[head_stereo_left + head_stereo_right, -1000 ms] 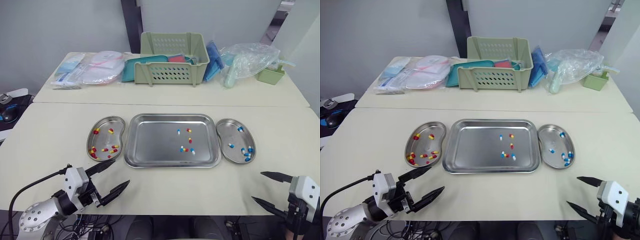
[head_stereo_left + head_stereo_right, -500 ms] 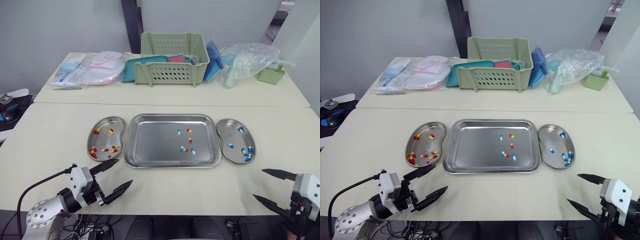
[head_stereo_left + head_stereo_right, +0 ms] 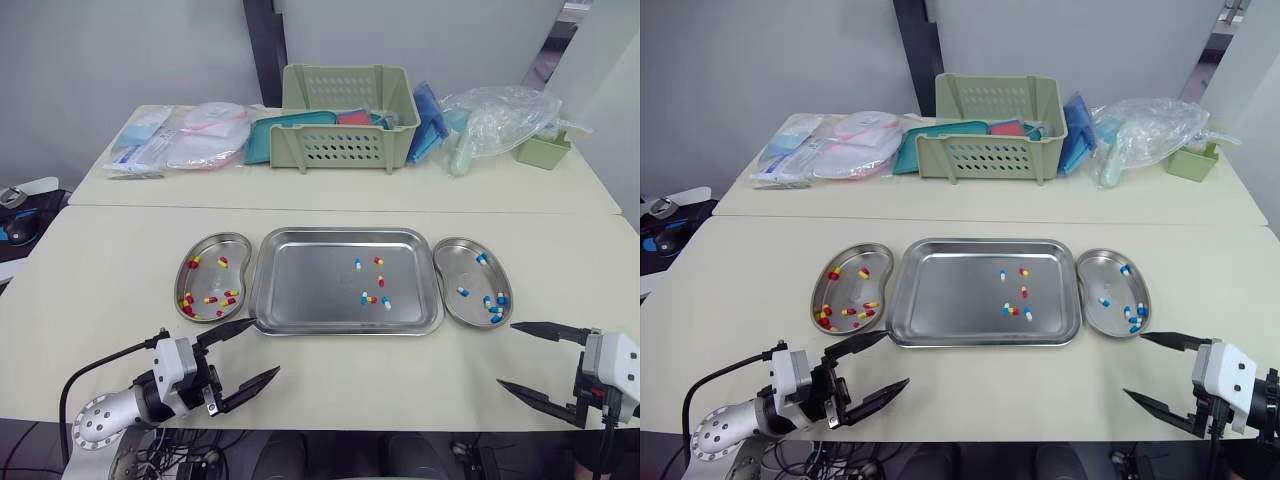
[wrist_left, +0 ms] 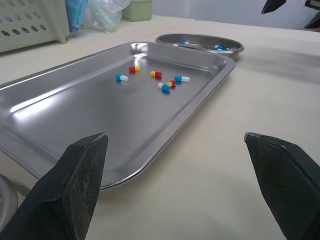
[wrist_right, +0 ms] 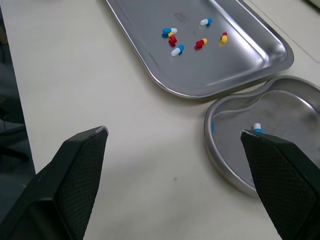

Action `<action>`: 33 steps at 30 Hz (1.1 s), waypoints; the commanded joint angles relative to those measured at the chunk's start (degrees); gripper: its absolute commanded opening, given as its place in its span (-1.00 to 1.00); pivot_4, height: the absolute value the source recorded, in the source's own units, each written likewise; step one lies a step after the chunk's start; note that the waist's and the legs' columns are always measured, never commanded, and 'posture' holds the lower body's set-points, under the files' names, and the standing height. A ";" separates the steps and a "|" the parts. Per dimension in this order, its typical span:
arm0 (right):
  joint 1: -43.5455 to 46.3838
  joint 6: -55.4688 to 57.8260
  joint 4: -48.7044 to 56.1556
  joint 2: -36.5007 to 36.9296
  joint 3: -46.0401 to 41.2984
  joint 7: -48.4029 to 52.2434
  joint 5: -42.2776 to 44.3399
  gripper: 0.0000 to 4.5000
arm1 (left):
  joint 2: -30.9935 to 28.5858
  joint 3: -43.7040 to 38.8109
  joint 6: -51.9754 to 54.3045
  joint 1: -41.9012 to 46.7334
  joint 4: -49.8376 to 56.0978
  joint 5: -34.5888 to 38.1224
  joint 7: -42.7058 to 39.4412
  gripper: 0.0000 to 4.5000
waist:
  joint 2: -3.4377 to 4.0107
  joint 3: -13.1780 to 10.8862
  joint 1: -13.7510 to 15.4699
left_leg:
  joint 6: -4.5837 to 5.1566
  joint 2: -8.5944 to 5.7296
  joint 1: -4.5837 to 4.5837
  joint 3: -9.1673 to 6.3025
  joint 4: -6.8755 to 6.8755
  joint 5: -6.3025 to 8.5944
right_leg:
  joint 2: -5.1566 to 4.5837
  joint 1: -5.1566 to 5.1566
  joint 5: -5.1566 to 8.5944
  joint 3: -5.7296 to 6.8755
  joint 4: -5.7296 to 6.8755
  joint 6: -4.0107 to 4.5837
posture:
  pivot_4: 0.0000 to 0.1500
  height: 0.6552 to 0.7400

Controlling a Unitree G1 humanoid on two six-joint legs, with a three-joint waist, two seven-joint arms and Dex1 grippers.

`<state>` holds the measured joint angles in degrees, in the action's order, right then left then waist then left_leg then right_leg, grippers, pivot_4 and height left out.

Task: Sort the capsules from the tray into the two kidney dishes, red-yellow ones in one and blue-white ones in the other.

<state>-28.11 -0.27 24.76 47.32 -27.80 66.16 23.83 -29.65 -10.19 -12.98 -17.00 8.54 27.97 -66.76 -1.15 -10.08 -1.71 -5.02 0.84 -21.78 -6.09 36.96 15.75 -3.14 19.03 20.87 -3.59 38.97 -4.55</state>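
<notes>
On the near table (image 3: pixel 100 260), the head camera shows a steel tray (image 3: pixel 300 300) at centre. A handful of loose capsules (image 3: pixel 372 297), both colours mixed, lie in its three o'clock half. At nine o'clock of the tray sits the red-yellow dish (image 3: pixel 232 252), at three o'clock the blue-white dish (image 3: pixel 455 260), each already holding several. The left tool (image 3: pixel 265 346) hovers at seven o'clock and the right tool (image 3: pixel 505 354) at five o'clock, both spread wide and empty.

Left wrist camera: two black fingers (image 4: pixel 80 170) stand far apart before the tray's rim, with the capsules well beyond.

Right wrist camera: its fingers (image 5: pixel 75 170) are likewise apart, and the blue-white dish is near.

The capsules are probably feather-light, smooth and crushable, and apt to roll or skid on steel. A gentle pinch across the middle of the barrel seems best.
</notes>
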 commanded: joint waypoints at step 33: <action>65.68 40.69 -8.87 -11.44 54.54 -11.42 -16.95 0.03 | 0.63 4.27 -1.19 2.62 0.53 -0.76 1.42 1.00 | 0.09 -0.02 -0.21 | 0.00 -0.01 -0.09 -0.12 0.03 -0.01 | 0.00 0.23 0.00 0.03 0.05 0.00 | 1.00 1.00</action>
<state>36.29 38.70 15.44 36.16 26.37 54.85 7.68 -28.79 -5.75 -13.24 -14.39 8.42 26.90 -65.50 -1.05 -10.11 -1.92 -5.03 0.83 -21.88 -6.21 36.99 15.75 -3.14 19.26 20.86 -3.55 39.01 -4.55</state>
